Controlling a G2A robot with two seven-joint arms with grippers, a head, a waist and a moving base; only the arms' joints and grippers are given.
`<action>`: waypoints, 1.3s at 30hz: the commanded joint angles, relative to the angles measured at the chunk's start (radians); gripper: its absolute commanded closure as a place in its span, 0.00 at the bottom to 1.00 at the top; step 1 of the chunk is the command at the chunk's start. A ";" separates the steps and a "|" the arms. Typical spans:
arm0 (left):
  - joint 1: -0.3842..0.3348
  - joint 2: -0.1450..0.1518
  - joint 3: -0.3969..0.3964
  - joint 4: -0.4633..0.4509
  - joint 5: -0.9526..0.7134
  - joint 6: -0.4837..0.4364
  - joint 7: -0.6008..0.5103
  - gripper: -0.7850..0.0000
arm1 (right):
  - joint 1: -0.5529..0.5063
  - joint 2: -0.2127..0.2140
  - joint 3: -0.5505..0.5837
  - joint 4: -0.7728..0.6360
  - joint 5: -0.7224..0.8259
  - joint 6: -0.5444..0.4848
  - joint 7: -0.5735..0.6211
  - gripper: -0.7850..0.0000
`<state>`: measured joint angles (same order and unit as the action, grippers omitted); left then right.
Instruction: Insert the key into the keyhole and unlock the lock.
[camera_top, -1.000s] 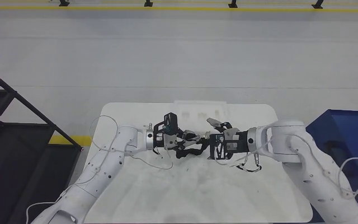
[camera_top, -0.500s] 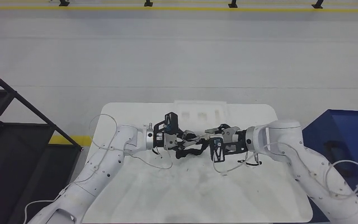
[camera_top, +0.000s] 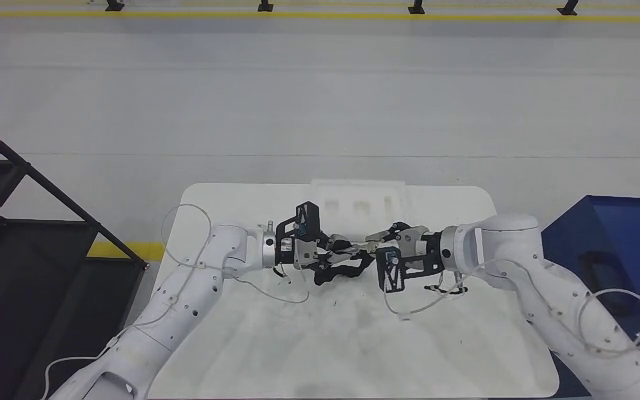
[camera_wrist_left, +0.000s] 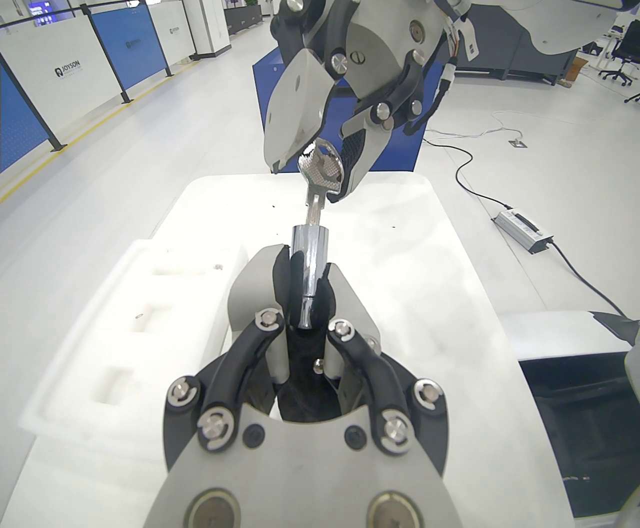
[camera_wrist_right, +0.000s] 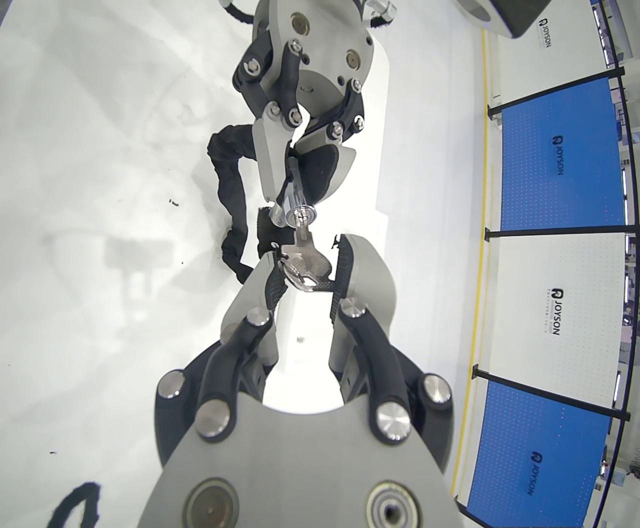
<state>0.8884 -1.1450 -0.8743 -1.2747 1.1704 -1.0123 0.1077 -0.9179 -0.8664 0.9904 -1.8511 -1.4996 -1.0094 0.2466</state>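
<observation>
Above the table's middle, my left gripper (camera_top: 338, 250) is shut on a chrome lock cylinder (camera_wrist_left: 310, 260), from which a black cable (camera_wrist_right: 232, 200) hangs down. The lock's keyhole end (camera_wrist_right: 298, 212) faces my right gripper (camera_wrist_right: 307, 255). That gripper is closing around the flat head of a silver key (camera_wrist_right: 305, 262). The key's blade (camera_wrist_left: 314, 212) is partly inside the keyhole. In the top view the two grippers meet nose to nose, with the right gripper (camera_top: 370, 246) just right of the lock (camera_top: 352, 246).
A white foam tray (camera_top: 358, 195) with several recesses lies at the back edge of the white table (camera_top: 300, 340). A blue bin (camera_top: 600, 230) stands off the table's right side, and a black rack (camera_top: 40, 260) off its left.
My right gripper has shifted slightly toward the left gripper and its wrist has turned. The left arm has stayed almost in place.
</observation>
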 joint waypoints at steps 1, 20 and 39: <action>-0.001 0.000 0.002 0.001 0.000 0.000 0.002 1.00 | -0.005 0.000 0.005 -0.001 0.001 0.007 -0.008 0.97; -0.007 0.000 0.022 0.005 0.012 0.000 0.009 1.00 | -0.025 -0.010 0.021 0.097 0.198 0.039 -0.014 1.00; -0.003 -0.001 0.023 -0.001 0.061 0.007 0.042 1.00 | -0.039 -0.025 0.008 0.175 0.613 0.121 0.166 1.00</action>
<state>0.8848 -1.1454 -0.8522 -1.2768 1.2264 -1.0069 0.1475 -0.9566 -0.8916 0.9984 -1.6771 -0.9037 -0.8891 0.4019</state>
